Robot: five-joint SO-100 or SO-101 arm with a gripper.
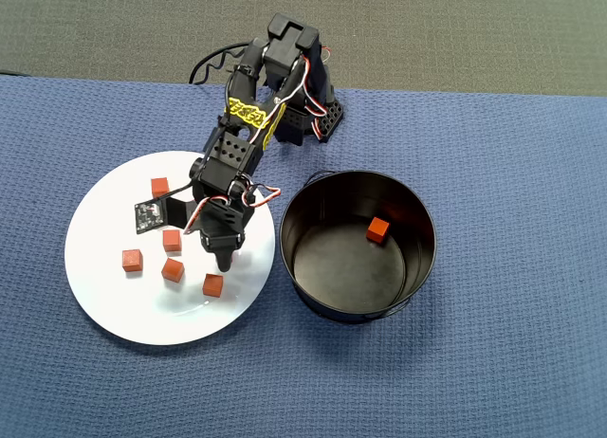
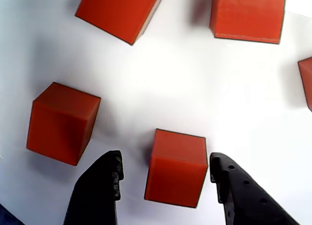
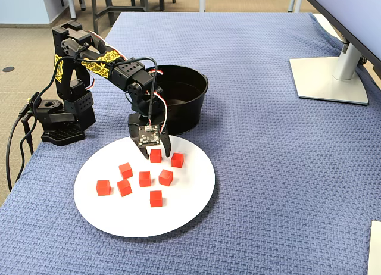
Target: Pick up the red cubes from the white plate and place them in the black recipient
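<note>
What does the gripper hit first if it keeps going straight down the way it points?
Probably the red cube sitting between its open fingers, then the white plate under it. The gripper straddles that cube without visibly touching it.

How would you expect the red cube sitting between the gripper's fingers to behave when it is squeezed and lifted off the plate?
The red cube looks rigid and flat-sided, so the open gripper should probably clamp it squarely. It seems small and likely light. On the glossy white plate it may slide if nudged, but shouldn't roll.
</note>
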